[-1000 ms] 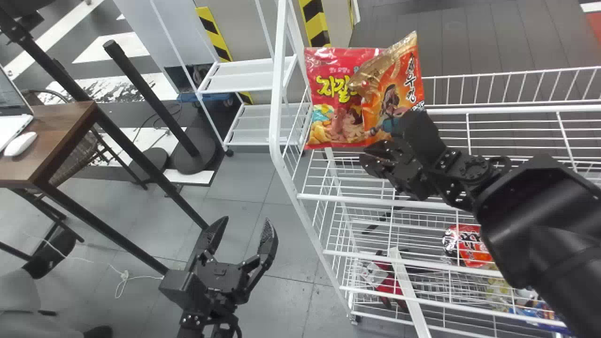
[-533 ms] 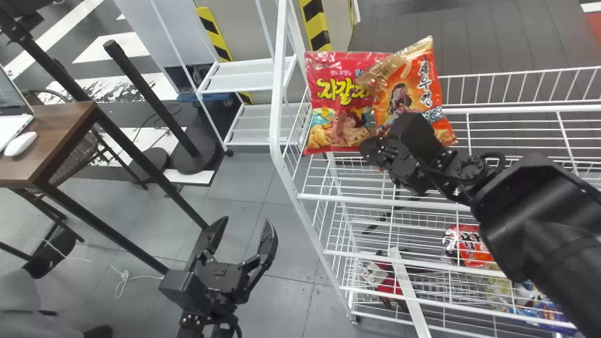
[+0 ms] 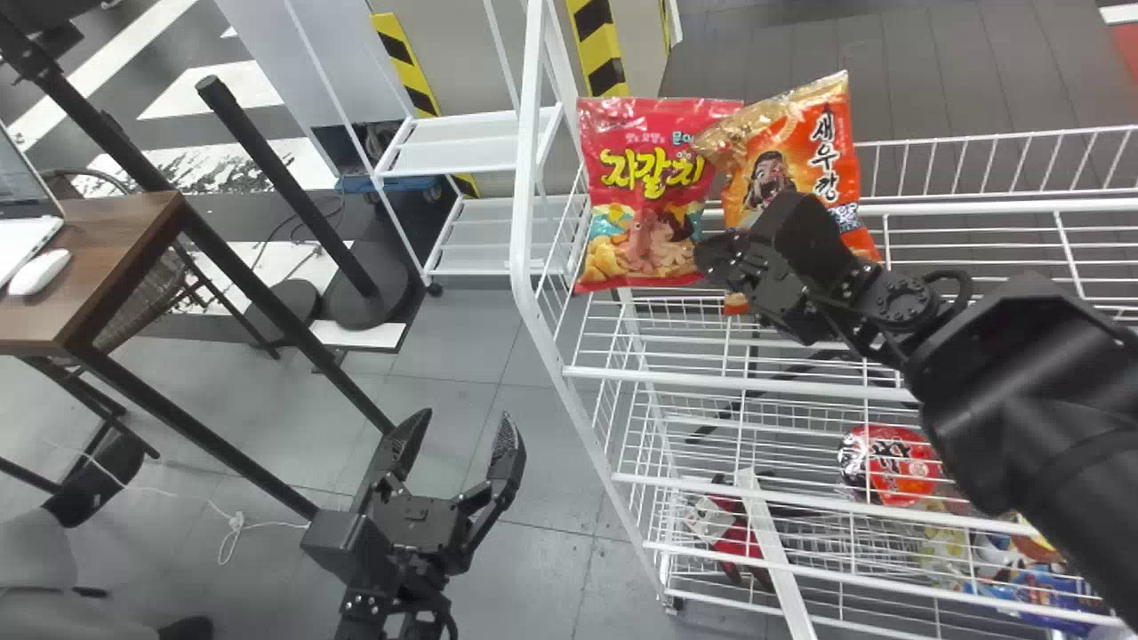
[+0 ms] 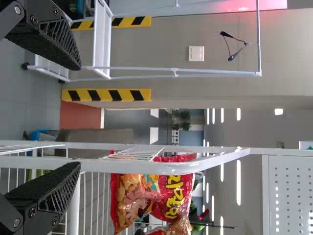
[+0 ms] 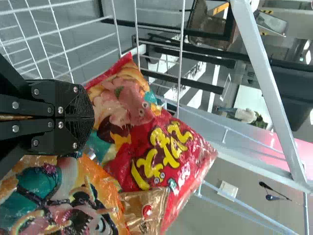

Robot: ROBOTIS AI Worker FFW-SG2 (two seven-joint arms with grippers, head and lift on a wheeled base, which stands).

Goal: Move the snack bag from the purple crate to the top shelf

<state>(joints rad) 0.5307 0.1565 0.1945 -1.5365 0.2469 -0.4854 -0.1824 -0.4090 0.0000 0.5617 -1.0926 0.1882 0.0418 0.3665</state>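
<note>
Orange snack bag point(image 3: 796, 147) now farther right

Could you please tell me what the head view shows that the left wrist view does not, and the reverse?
Head view: a white mouse on a wooden desk, and a red pack low in the white wire rack.

Left wrist view: a white wall plate and a perforated panel.

Both: the rack, the red snack bag, part of the orange-and-gold snack bag, yellow-and-black striping and the left gripper.
</note>
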